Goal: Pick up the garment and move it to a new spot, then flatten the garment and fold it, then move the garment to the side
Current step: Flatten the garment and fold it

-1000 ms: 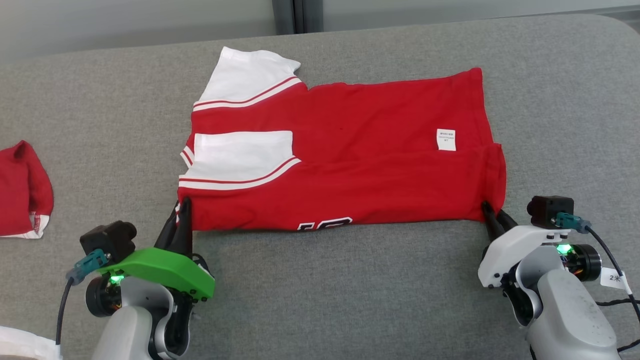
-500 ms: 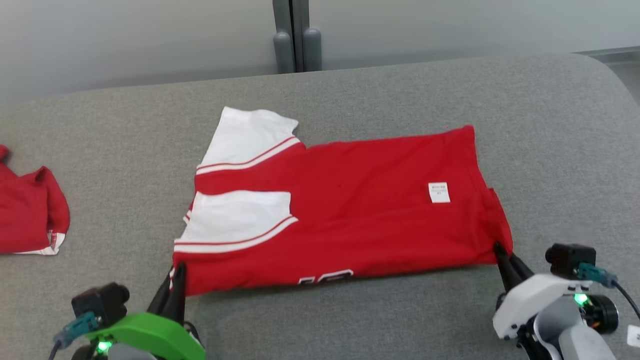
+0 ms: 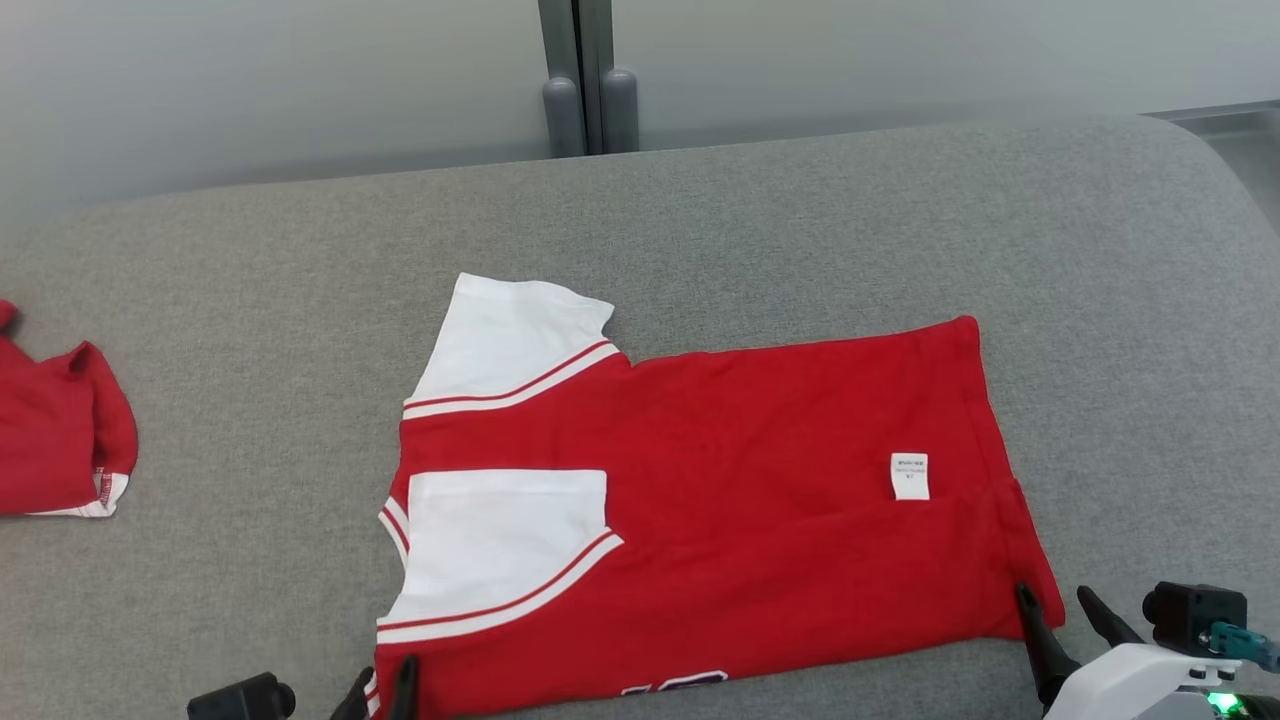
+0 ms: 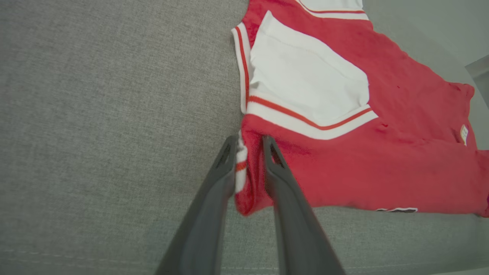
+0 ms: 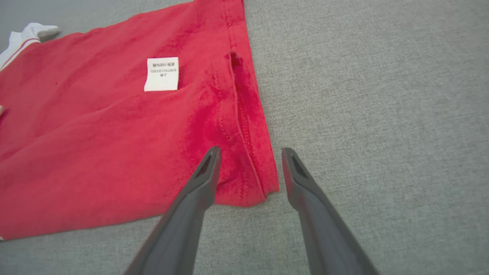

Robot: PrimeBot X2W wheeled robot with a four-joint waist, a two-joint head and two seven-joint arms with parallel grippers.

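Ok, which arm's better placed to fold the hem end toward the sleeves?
Right, probably: the right gripper is open astride the garment at its hem corner; the left gripper is at the collar end.

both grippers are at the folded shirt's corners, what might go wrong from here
1. The left gripper has its jaws only slightly parted, with the striped corner of the garment between them. Backing away may snag it and pull the fold apart.
2. The right gripper is open astride the hem corner, one finger over the cloth. Retreating low may drag and wrinkle it.
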